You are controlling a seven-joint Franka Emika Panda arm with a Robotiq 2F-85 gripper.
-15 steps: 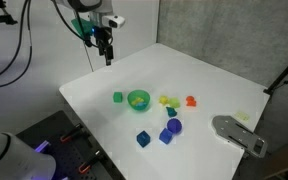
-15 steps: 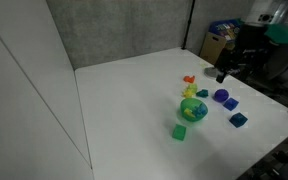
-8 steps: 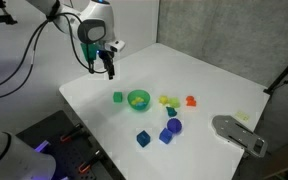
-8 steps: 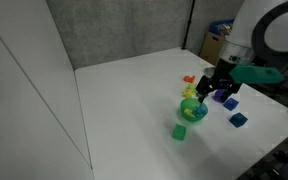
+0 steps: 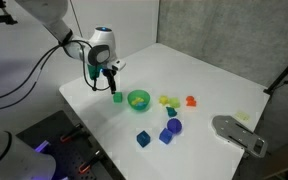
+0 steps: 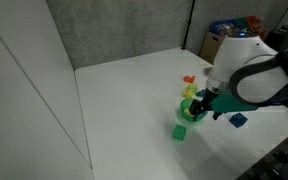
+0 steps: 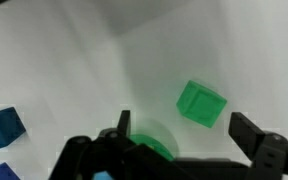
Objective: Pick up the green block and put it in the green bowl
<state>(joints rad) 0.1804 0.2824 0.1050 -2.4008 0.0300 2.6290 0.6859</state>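
Gripper (image 5: 113,87) hovers, jaws apart, above the green block (image 7: 202,104).

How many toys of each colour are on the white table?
Green: 2, the green block and the green bowl
Yellowish: 2, yellowish pieces lying close together
Orange: 1, orange piece
Blue: 2, blue cubes
Purple: 1, purple cup
Dark, colour unclear: 1, dark piece
Total: 9
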